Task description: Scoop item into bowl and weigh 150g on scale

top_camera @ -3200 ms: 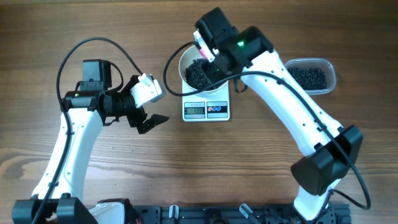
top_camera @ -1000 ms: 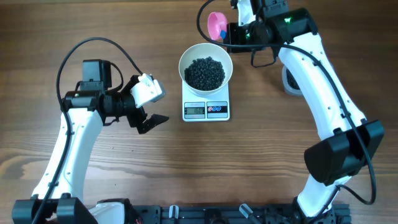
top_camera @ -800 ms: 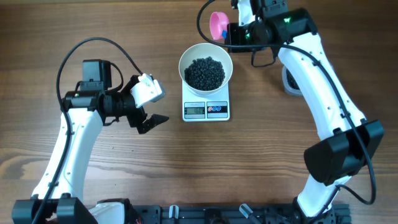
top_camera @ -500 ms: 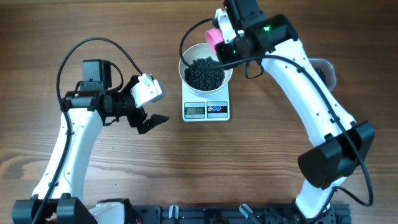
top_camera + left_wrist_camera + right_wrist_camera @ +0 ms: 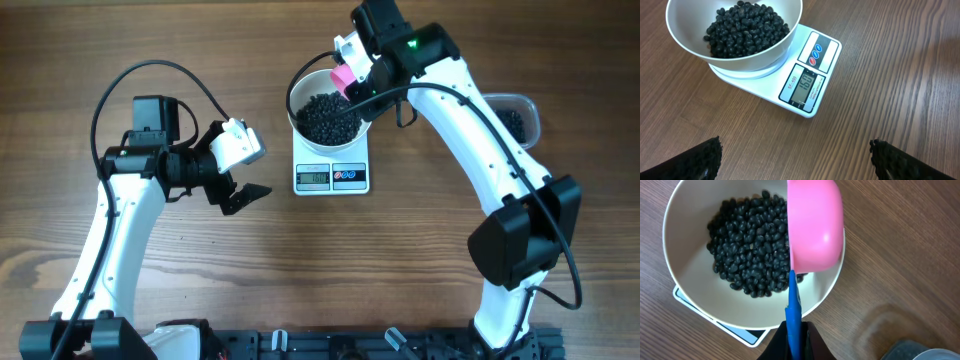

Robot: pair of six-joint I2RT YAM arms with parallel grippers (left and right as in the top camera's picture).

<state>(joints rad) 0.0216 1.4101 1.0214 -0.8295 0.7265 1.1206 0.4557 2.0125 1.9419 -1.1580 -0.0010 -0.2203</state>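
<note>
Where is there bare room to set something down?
Bare wood lies in front of the scale, beside the open left gripper, and in the far left corner. It's crowded around the bowl, where the right gripper holds the scoop, tub alongside.

The bench (image 5: pixel 400 260) carries one white bowl (image 5: pixel 682 255), one white scale (image 5: pixel 331 177) with one display and three round buttons, one pink scoop (image 5: pixel 815 227) and one clear tub (image 5: pixel 530 105). There are two hands: left hand (image 5: pixel 245 195), right hand (image 5: pixel 794 337). The black beads (image 5: pixel 742 30) are too many to count.
</note>
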